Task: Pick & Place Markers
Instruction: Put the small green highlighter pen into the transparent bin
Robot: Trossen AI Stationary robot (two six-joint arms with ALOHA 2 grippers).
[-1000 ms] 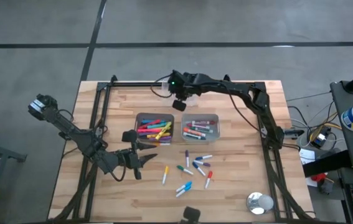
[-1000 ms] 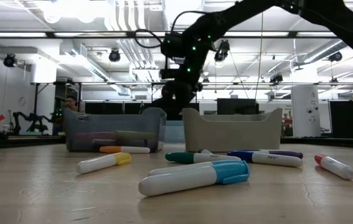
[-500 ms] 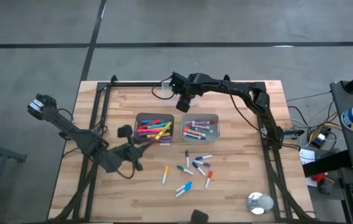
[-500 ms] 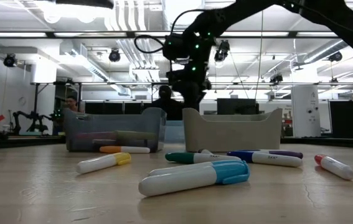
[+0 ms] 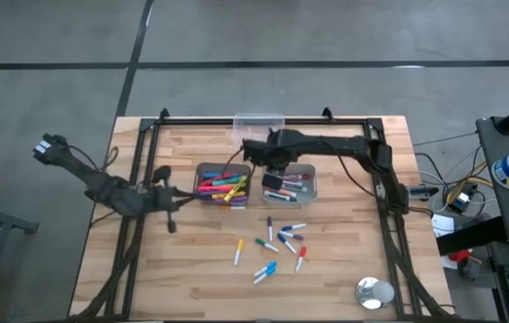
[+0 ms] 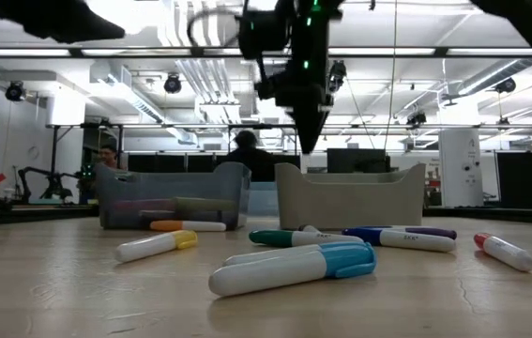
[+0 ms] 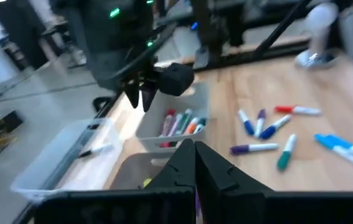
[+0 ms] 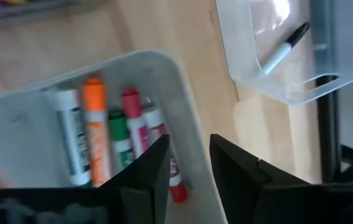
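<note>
On the table's left edge — left arm: dark arm reaching in from the left, its left gripper (image 5: 170, 208) hanging beside the left bin with fingers pressed fully together and nothing between them.
Left bin: grey translucent plastic bin (image 5: 202, 169) at the table's middle, filled with markers (image 5: 222, 186) in red, yellow, blue, green and pink; touching or just beside the right bin.
Right gripper: right gripper (image 5: 275, 184) pointing down over the far-left corner of the right bin, fingers (image 8: 144, 172) a narrow gap apart; nothing shows between them in the right wrist view.
Right bin: pale rectangular plastic bin (image 5: 311, 170) holding white-barrelled markers (image 8: 95, 130) with orange, green, red and pink ends, lying side by side.
Loose markers: small slim pens (image 5: 280, 242) scattered on the wooden table (image 5: 344, 260) in front of the bins, with purple, blue, green, red and yellow caps; a yellow-capped one (image 5: 239, 251) lies furthest left, a red-capped one (image 5: 301, 258) to the right.
Clear tray: clear plastic tray (image 5: 258, 120) at the table's far edge, with one black pen (image 8: 286, 47) inside.
Post: pale upright post on a round silver base near the table's front right corner, well apart from the markers.
Background: a person (image 6: 243, 150) shows behind the bins in the low view.
</note>
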